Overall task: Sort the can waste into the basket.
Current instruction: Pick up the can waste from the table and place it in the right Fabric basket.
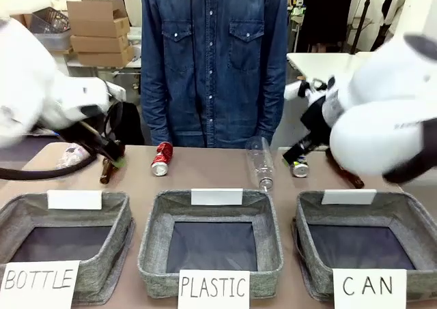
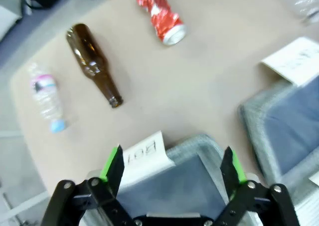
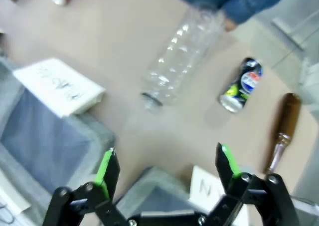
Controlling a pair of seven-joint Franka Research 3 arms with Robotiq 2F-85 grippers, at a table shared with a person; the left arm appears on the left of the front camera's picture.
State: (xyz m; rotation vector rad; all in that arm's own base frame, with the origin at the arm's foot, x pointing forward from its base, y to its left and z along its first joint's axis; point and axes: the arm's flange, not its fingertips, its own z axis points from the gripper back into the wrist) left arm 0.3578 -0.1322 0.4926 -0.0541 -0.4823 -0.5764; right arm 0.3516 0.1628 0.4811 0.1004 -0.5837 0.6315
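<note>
Right wrist view: right fingers (image 3: 105, 168) spread, empty, above the basket (image 1: 404, 200); blue can (image 3: 240, 84) lies on the tabletop (image 3: 114, 36) just beyond it, red can (image 1: 162, 159) well beyond. Left fingers (image 2: 113, 166) also released. Likely the reaching stage; next, lower around the blue can.

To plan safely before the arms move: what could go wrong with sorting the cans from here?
The dark blue can lies between a clear plastic bottle and a brown glass bottle; the open right end effector could knock either. The red can lies on its side far from the CAN basket and may roll.
</note>
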